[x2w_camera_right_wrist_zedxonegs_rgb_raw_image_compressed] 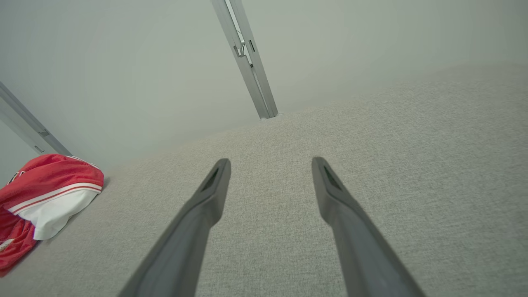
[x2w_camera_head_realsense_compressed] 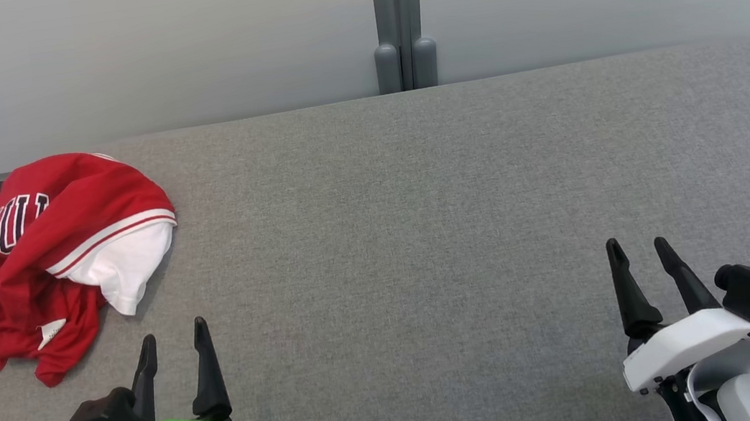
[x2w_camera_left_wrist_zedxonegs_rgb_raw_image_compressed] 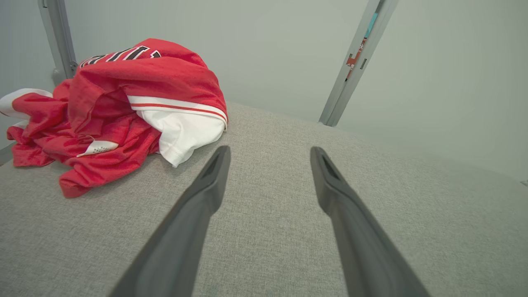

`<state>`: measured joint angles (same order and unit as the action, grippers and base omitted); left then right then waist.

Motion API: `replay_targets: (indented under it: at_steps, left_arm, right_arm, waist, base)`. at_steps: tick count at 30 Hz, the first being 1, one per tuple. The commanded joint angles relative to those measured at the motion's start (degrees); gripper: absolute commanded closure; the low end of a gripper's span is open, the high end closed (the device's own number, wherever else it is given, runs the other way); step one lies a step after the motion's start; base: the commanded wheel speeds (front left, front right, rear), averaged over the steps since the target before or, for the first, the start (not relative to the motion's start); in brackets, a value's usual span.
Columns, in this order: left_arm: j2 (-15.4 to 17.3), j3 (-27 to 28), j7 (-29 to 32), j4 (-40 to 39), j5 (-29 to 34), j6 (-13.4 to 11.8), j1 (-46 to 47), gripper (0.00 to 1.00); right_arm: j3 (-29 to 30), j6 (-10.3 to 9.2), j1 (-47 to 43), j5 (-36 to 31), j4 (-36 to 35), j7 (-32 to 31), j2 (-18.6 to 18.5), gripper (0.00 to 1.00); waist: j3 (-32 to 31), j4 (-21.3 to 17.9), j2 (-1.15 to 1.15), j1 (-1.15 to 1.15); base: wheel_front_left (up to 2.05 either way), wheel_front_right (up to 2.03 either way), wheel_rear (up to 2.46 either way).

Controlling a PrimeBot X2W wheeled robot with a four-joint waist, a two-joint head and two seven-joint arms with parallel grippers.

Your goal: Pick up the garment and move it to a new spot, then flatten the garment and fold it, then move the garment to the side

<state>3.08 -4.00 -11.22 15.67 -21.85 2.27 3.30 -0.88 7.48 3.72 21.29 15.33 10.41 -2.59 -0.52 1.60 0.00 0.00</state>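
Garment lies heaped at the left edge of the table, with no clear long axis. My left gripper, wide open and empty, sits just nearside of it; my right gripper, likewise open and empty, waits far across the table.

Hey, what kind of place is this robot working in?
Probably a lab or test cell, not a home: a grey fabric-covered table, plain pale wall panels joined by a metal post, and a crumpled red jersey lying near its left edge.
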Motion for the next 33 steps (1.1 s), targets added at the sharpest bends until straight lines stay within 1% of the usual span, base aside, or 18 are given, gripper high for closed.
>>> replay_targets:
  at_steps: [1,13,19,33]
  left_arm:
    - [0.38,-0.18,-0.55,0.03,1.18,-0.18,0.37,0.00]
    - [0.15,-0.23,-1.90,1.89,4.58,-0.18,0.77,0.00]
    - [-0.03,0.32,-2.53,2.45,4.11,0.14,0.74,0.00]
    - [-0.06,-0.66,-4.02,2.61,8.92,-0.39,1.28,0.00]
  right_arm:
    - [-0.17,0.01,0.55,-1.28,-0.13,0.49,-0.32,0.00]
    - [-0.72,0.02,0.18,-5.50,0.33,1.89,-0.36,0.00]
    - [-1.13,0.02,0.08,-7.09,0.67,2.61,-0.38,0.00]
    - [-1.80,0.01,0.54,-12.40,0.89,4.27,-0.41,0.00]
  waist:
    - [-0.07,0.01,0.00,0.00]
    - [-0.58,0.30,0.00,0.00]
    - [-0.70,0.50,0.00,0.00]
    - [0.03,0.69,0.00,0.00]
  base:
    - [0.00,0.00,0.00]
    - [0.00,0.00,0.00]
    - [0.00,0.00,0.00]
    - [0.00,0.00,0.00]
